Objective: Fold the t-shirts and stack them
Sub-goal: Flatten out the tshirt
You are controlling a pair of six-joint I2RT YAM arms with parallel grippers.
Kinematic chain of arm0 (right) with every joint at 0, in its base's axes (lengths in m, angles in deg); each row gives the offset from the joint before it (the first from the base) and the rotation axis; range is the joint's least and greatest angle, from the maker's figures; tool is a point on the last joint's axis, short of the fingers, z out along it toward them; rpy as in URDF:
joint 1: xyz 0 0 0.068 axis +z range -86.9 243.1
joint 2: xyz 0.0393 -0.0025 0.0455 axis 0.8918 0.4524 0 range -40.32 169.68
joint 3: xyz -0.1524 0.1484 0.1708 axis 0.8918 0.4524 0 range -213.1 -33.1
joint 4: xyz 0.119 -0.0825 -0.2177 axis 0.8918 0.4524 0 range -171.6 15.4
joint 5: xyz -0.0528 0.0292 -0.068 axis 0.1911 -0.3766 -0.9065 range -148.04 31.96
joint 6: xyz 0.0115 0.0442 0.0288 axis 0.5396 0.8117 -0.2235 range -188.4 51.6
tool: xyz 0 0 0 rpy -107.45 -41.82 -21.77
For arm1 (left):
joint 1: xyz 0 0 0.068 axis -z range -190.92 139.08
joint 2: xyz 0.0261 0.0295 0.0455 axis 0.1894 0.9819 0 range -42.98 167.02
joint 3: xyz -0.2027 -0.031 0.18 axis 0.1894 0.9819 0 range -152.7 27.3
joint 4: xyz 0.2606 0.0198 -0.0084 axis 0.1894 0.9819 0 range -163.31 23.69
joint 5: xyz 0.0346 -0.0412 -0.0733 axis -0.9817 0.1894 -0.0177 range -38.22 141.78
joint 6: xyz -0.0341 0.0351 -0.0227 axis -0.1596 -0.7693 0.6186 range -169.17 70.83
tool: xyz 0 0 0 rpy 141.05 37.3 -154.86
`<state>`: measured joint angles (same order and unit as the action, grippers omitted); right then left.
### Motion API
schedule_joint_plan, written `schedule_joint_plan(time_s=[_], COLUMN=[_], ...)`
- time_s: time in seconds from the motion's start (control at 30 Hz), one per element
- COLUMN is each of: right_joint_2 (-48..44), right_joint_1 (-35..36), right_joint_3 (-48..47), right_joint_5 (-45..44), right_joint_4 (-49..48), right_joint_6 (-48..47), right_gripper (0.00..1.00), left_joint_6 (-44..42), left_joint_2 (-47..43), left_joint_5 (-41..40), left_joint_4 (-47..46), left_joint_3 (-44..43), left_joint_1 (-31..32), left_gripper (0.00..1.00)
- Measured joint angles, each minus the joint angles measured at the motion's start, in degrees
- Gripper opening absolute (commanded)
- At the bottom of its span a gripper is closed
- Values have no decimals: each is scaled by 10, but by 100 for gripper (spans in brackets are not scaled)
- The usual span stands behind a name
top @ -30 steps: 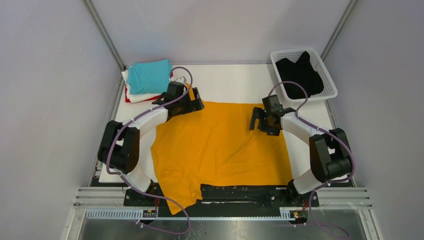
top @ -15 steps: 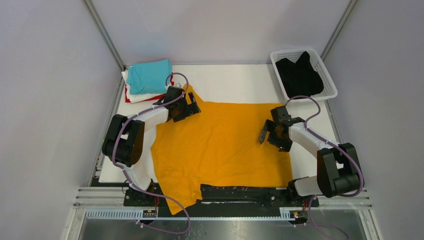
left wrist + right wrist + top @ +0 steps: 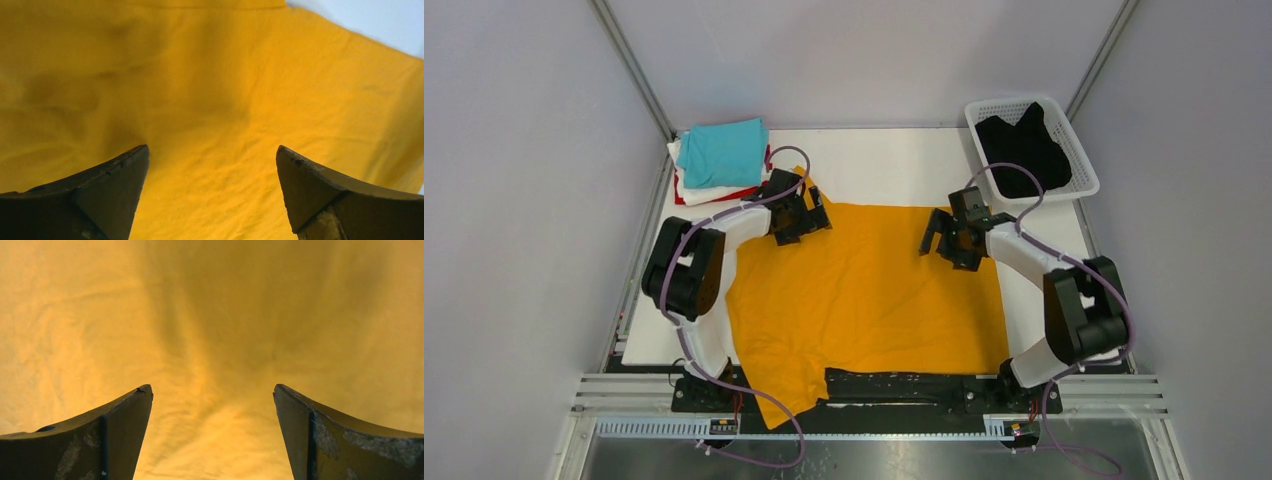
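An orange-yellow t-shirt (image 3: 864, 290) lies spread flat on the white table, its lower left part hanging over the near edge. My left gripper (image 3: 809, 215) is open over the shirt's far left corner; in the left wrist view (image 3: 212, 155) only yellow cloth shows between the fingers. My right gripper (image 3: 939, 238) is open over the shirt's far right part; the right wrist view (image 3: 212, 390) shows cloth between the spread fingers. A stack with a turquoise t-shirt (image 3: 722, 152) over white (image 3: 692, 192) and red (image 3: 686, 200) ones sits at the far left. A black t-shirt (image 3: 1022, 150) lies in the basket.
A white plastic lattice basket (image 3: 1079, 150) stands at the far right corner. The white table (image 3: 874, 165) shows bare beyond the shirt. Grey walls close in on both sides. A black rail (image 3: 904, 385) runs along the near edge between the arm bases.
My right gripper swung out to the shirt's right edge and has come back inward and farther. My left gripper shifted slightly along the far left corner. The shirt's far left corner lies flatter.
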<state>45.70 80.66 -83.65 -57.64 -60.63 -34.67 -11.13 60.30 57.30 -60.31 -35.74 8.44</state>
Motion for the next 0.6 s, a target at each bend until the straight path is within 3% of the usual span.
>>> schedule_joint_plan(time_s=[0.23,0.6], right_joint_2=[142,266], right_joint_1=[4,-20], right_joint_3=[-94,-259], right_joint_5=[8,23], right_joint_4=[-26,11], right_joint_6=[8,13], right_gripper=[99,100], left_joint_6=[1,-3], left_joint_2=[93,227], left_joint_5=[-11,-7], left_joint_4=[45,102], left_joint_3=[-123,-330], left_joint_1=[-10,-38], left_gripper=[99,99])
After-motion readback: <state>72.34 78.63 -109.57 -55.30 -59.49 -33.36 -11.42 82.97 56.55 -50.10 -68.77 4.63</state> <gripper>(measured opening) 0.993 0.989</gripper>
